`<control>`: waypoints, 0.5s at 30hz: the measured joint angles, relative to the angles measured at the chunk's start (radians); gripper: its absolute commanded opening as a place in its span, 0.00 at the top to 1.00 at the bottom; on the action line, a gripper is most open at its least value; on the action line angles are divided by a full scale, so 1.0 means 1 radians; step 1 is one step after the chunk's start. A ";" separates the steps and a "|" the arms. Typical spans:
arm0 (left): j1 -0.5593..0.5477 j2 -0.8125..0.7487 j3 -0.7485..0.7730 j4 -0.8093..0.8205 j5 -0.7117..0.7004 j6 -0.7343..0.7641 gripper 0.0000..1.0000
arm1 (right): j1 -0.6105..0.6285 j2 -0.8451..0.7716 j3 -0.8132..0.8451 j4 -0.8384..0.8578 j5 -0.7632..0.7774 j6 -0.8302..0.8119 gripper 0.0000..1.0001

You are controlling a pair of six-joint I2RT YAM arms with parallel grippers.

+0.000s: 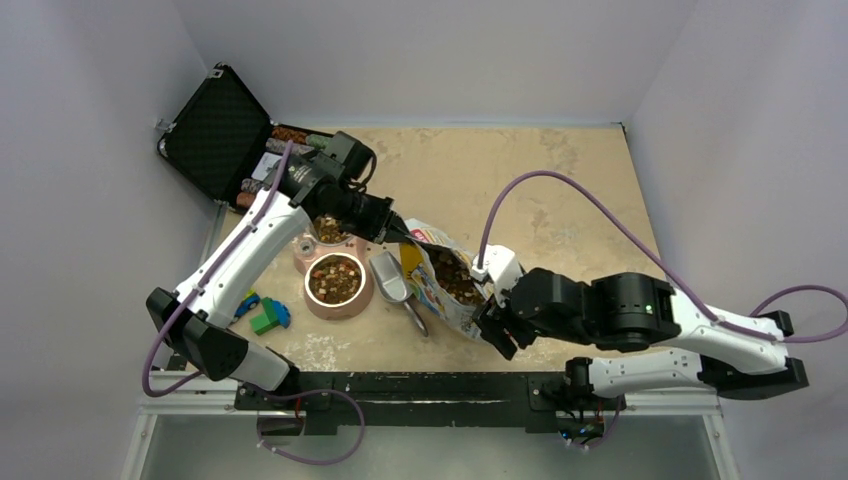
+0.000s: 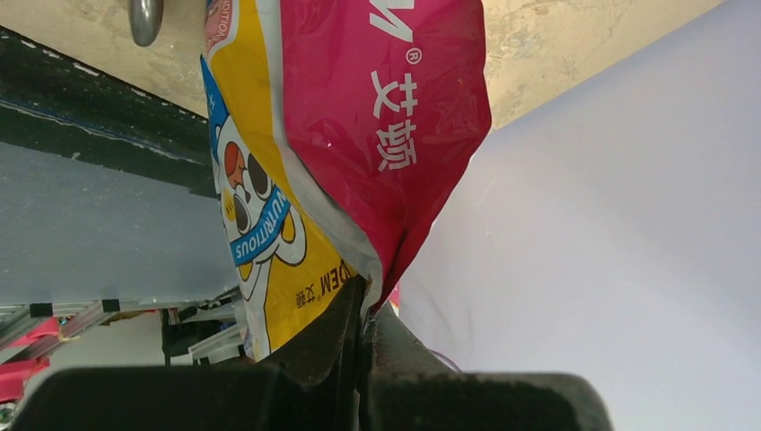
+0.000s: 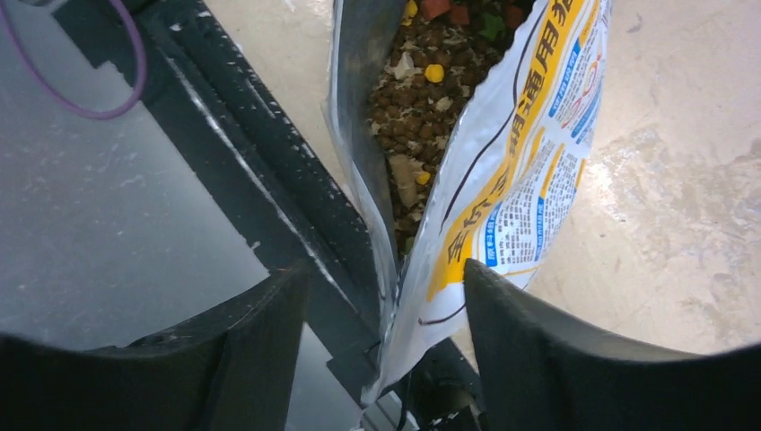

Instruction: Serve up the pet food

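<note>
Fingers [image 2: 332,337] on your left arm pinch the edge of a glossy red, yellow and white bag [image 2: 359,108]; your right fingers [image 3: 260,332] stand spread astride its opposite edge. Brown kibble [image 3: 404,112] fills the bag on the table [image 3: 682,180].

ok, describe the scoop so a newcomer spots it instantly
On the tan table, find the pink bowls left of centre. The scoop lies between them and the open food bag. It's the only bare silver metal item there, with a slim handle.
</note>
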 measured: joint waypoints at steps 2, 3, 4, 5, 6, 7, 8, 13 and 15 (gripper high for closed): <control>0.000 0.000 0.006 -0.010 -0.010 -0.001 1.00 | 0.000 0.039 0.002 -0.003 0.017 0.005 0.68; 0.000 0.000 0.010 -0.014 -0.016 -0.003 1.00 | 0.000 0.057 0.006 -0.011 0.034 0.008 0.85; 0.000 0.000 0.014 -0.019 -0.026 -0.006 1.00 | 0.000 0.085 0.016 -0.032 0.065 0.024 1.00; 0.000 0.000 0.018 -0.025 -0.035 -0.008 1.00 | 0.000 0.113 0.029 -0.057 0.106 0.042 1.00; 0.000 0.000 0.023 -0.031 -0.047 -0.013 1.00 | 0.000 0.137 0.040 -0.082 0.141 0.063 1.00; 0.000 0.002 0.028 -0.037 -0.056 -0.015 1.00 | 0.000 0.154 0.051 -0.102 0.169 0.090 1.00; 0.001 0.009 0.043 -0.049 -0.070 -0.015 1.00 | 0.002 0.164 0.060 -0.121 0.196 0.113 1.00; 0.022 0.139 0.232 -0.163 -0.093 0.028 1.00 | -0.016 0.077 0.014 -0.111 0.245 0.178 1.00; 0.031 0.213 0.322 -0.204 -0.064 0.060 1.00 | -0.031 0.018 -0.018 -0.080 0.249 0.207 1.00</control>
